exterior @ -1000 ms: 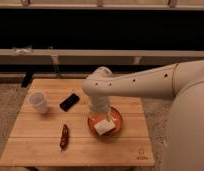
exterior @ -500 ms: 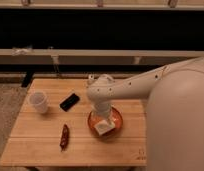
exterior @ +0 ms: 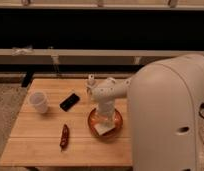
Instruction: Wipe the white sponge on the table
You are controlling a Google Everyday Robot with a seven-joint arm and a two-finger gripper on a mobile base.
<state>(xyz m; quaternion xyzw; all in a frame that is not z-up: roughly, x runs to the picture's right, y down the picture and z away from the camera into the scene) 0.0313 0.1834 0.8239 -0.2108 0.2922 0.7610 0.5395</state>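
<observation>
1. table: light wooden slatted top, rectangular
2. white cup: upright, near the left end
3. black flat device: just beside the cup
4. dark red elongated item: lying toward the front
5. red-orange bowl: mid-table; gripper lowered over it
6. small white bottle: upright, behind the bowl

We see the jaws low over the wooden bench; behind them a dark wall carries a pale rail, and speckled floor lies to their left.

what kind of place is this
Probably an indoor break or lab area: a slatted wooden table beside dark windows, holding a white cup. The claw hangs over the red-orange bowl.
</observation>
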